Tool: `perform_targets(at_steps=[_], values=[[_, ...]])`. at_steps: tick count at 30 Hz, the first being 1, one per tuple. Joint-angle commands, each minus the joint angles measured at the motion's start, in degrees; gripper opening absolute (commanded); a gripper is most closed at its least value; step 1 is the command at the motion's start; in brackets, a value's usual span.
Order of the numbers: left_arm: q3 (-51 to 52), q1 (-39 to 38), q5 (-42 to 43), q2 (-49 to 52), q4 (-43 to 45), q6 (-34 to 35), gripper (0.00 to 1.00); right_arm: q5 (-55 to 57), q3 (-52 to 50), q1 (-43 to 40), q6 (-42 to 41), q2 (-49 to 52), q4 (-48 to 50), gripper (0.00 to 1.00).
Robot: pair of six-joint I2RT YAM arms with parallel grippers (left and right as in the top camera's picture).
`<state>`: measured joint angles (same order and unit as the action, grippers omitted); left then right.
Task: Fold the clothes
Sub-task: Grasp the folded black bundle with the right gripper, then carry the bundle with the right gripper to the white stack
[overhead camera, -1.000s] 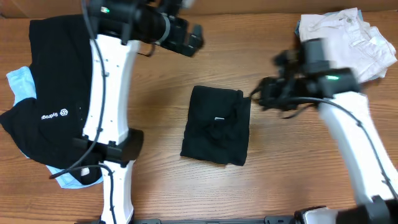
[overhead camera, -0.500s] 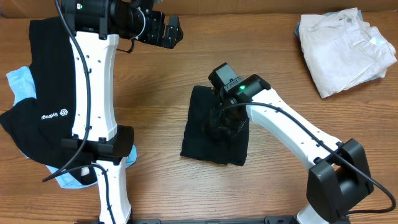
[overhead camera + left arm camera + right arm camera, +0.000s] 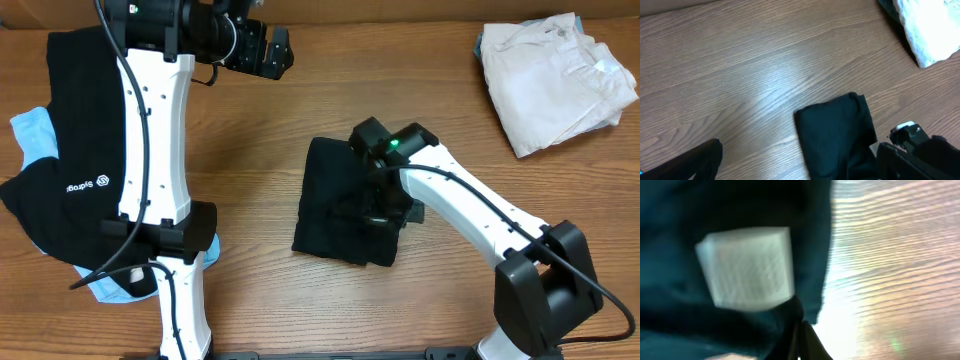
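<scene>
At the middle of the table [image 3: 250, 150] lies the plain black T-shirt [image 3: 335, 215], already gathered into a compact rectangle, its white tag [image 3: 747, 267] filling the right wrist view. The right pincer [image 3: 801, 330] is clenched at the shirt's 3 o'clock edge. It seems to pinch a fold of the black cloth there, though the blurred close-up leaves that a little uncertain. The left pincer [image 3: 275, 52] hangs released above bare wood toward 11 o'clock, holding nothing.

By the look of it, this one garment is nearly finished, needing perhaps a last tuck or a move to one side. The rest is partly done:
- At 9 o'clock the black shirt with white lettering [image 3: 70, 160] sprawls over a light-blue garment [image 3: 30, 135], both unfolded.
- At 2 o'clock the white garment lies folded on a stack.

So I judge the task about halfway done.
</scene>
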<state>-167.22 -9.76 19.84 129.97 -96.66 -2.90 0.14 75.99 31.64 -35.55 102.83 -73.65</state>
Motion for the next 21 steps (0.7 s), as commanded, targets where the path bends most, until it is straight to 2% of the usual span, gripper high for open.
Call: perform_targets(at_steps=[1,3,5,10,11,14,17,21], values=[[0.3,-0.5,-0.5,2.2,-0.1,0.5,1.00,2.8,-4.8,-1.1,-2.5,-0.2,1.9,0.04],[0.3,-0.5,-0.5,2.8,-0.1,0.5,1.00,2.8,-7.0,-1.9,-2.4,-0.2,4.0,0.04],[0.3,-0.5,-0.6,3.4,-0.1,0.5,1.00,2.8,-7.7,-3.0,-0.3,-0.2,5.5,0.10],[0.3,-0.5,-2.5,4.0,0.0,0.1,1.00,2.1,-5.2,-6.2,5.2,-3.3,7.1,0.35],[0.3,-0.5,-3.2,4.1,0.0,0.1,1.00,1.4,-4.5,-7.0,6.5,-4.3,7.1,0.40],[0.3,-0.5,-5.0,4.1,0.0,0.1,1.00,-1.8,-3.1,-10.2,11.9,-8.1,7.9,0.75],[0.3,-0.4,-5.4,4.1,0.0,0.1,1.00,-10.3,-3.1,-14.3,20.2,-9.7,10.3,0.91],[0.3,-0.4,-5.4,4.2,0.1,0.1,1.00,-18.9,-4.8,-18.4,27.8,-8.3,13.4,0.93]])
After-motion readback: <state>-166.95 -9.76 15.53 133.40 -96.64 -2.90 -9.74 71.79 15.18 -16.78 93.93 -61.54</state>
